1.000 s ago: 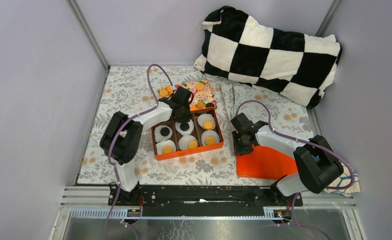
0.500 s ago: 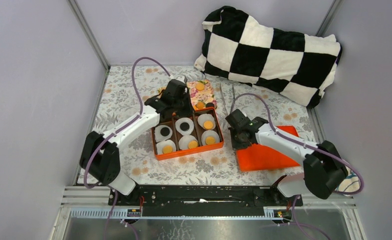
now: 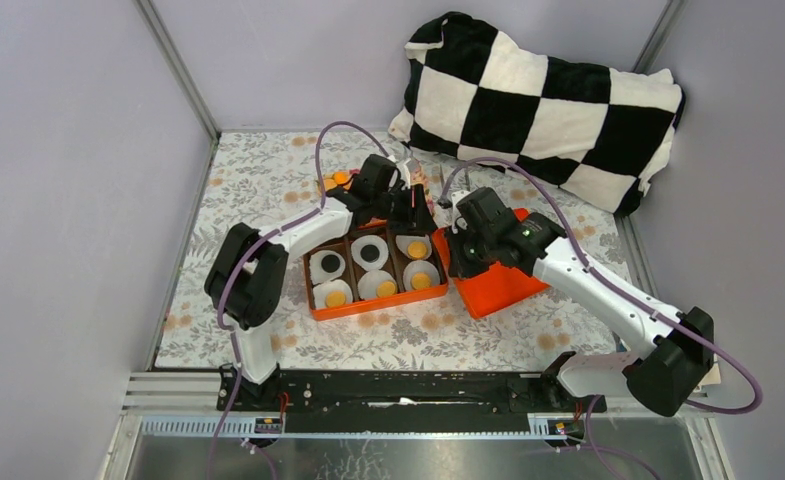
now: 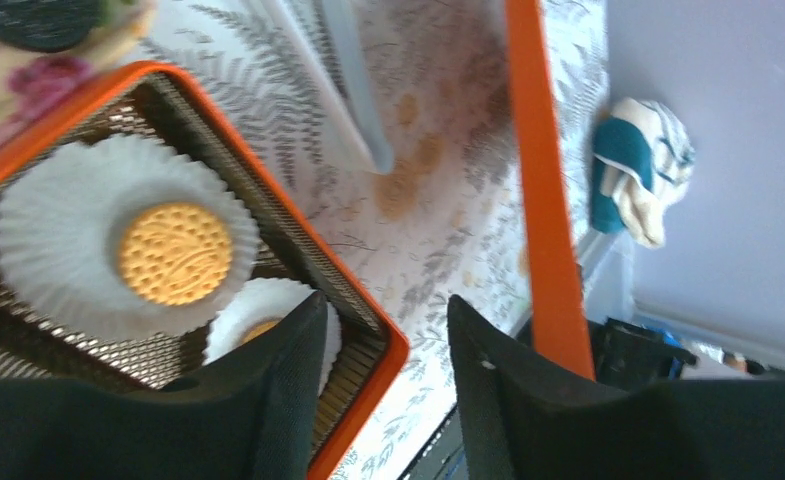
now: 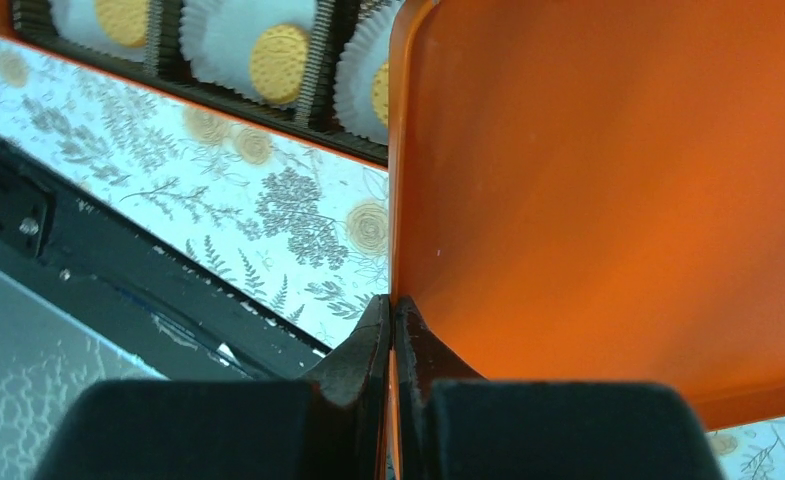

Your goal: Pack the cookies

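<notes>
While right claw [image 5: 393, 305] pinches lid [image 5: 608, 200] | left claw [image 4: 383, 310] parted, empty | cookies [image 4: 175, 253] apparently just left of it

My gripper [image 4: 381, 312] is spread, nothing between the fingers, over the orange box [image 4: 393, 350] corner; one tan cookie [image 4: 175, 253] lies in a white paper cup [image 4: 58, 240]; the orange lid [image 4: 543, 200] stands edge-on above the floral cloth [image 4: 438, 200].

cookies [image 3: 420, 281] in tray [image 3: 378, 307], lid [image 3: 498, 288] just right, pillow [image 3: 543, 105] behind
</notes>
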Controlling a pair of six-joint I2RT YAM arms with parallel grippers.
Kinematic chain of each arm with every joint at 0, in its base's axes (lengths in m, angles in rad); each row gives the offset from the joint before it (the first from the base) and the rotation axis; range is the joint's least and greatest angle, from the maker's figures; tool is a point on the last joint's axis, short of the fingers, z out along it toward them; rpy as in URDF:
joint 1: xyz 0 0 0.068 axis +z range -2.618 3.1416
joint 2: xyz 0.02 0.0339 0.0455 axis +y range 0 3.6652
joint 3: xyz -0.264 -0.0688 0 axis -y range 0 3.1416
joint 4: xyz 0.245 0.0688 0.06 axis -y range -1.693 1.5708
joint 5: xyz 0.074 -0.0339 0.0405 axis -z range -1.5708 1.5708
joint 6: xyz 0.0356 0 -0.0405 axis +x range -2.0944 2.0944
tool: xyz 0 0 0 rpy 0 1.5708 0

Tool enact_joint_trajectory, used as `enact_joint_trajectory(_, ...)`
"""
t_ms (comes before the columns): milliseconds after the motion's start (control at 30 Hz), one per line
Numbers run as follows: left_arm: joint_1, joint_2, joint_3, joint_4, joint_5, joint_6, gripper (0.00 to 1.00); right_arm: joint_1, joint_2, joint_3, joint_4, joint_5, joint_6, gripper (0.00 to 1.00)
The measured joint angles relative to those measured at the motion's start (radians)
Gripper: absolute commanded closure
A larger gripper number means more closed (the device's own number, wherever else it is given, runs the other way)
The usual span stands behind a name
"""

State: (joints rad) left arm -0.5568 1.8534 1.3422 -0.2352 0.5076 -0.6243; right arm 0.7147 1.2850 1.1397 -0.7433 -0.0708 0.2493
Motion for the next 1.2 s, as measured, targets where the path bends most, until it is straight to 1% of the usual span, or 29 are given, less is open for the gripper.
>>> enact_joint_trajectory(100,0.002,-0.002,-0.023,0.082,0.087,-0.033,0.42,0.000,0.013,0.033,-0.006,-0.048,-0.038,0.99)
enact_joint_trajectory(200,0.011,-0.003,-0.040,0.137,0.133,-0.059,0.42,0.001,0.030,0.037,-0.013,-0.085,-0.056,0.99)
enact_joint_trajectory(267,0.023,-0.010,-0.056,0.153,0.143,-0.072,0.42,0.001,0.045,0.038,-0.014,-0.089,-0.064,0.99)
enact_joint_trajectory(433,0.087,-0.071,-0.159,0.205,0.175,-0.121,0.40,0.001,0.059,0.038,-0.014,-0.101,-0.082,0.99)
enact_joint_trajectory(567,0.124,-0.078,-0.183,0.230,0.189,-0.145,0.40,0.001,0.059,0.038,-0.004,-0.135,-0.089,0.99)
enact_joint_trajectory(767,0.119,-0.058,-0.201,0.315,0.234,-0.205,0.39,0.005,0.074,0.041,0.023,-0.187,-0.097,0.98)
enact_joint_trajectory(1000,0.117,-0.051,-0.208,0.358,0.256,-0.241,0.38,0.016,0.134,0.044,0.053,-0.225,-0.108,0.98)
enact_joint_trajectory(1200,0.095,-0.051,-0.232,0.403,0.264,-0.269,0.38,0.032,0.158,0.097,0.067,-0.238,-0.111,0.98)
